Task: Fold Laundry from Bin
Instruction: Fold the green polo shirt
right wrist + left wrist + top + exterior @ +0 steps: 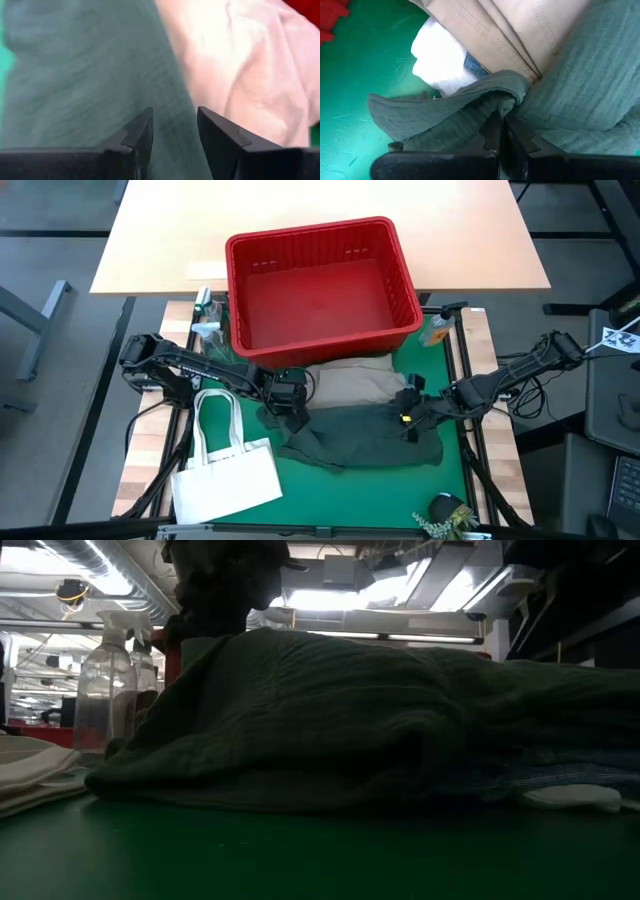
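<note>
Dark green crinkled cloth garment [365, 436] lies on green mat, before empty red slotted plastic bin [320, 282]. Left gripper [504, 116] clenched on its fold; left wrist view alone shows white cloth [440, 62] beneath beige garment [520, 30]. Right gripper [174, 127] parted above green cloth.

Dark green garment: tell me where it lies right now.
In the high view the dark green garment is spread on the green mat between both end effectors, just below the beige garment and red bin.

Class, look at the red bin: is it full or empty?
Empty: the high view shows the red bin's bare floor; the garments lie outside on the green mat.
</note>
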`<action>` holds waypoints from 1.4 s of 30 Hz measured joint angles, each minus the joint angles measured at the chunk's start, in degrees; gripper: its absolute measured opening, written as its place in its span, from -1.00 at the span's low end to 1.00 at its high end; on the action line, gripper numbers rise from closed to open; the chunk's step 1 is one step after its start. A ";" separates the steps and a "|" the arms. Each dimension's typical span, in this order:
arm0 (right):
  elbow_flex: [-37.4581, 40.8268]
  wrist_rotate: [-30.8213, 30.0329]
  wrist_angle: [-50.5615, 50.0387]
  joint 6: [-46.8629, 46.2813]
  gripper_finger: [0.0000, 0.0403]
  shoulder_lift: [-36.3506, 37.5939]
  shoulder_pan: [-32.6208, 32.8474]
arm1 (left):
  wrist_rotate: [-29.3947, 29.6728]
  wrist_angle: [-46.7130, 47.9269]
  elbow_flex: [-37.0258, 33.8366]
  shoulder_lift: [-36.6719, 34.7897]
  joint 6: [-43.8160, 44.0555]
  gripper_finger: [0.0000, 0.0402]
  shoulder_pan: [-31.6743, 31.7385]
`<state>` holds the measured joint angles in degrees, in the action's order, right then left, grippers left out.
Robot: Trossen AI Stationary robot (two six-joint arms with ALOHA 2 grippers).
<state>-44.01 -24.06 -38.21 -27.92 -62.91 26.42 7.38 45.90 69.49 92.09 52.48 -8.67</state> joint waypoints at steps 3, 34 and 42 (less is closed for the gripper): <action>0.00 -0.05 -0.27 -0.04 -0.23 -1.93 -1.09 | 0.00 -0.05 0.00 0.00 0.10 -0.99 0.00; 0.02 4.45 -6.87 -3.75 -0.92 -6.23 -5.82 | 1.64 25.95 0.11 -1.36 16.12 -0.87 -7.52; 0.02 4.18 -7.00 -3.76 -0.93 -6.23 -5.82 | 8.07 26.09 0.09 -1.36 15.97 -0.72 -7.50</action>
<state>-43.99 -19.88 -45.21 -31.68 -69.14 20.60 15.44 71.99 69.58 90.74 68.45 -16.16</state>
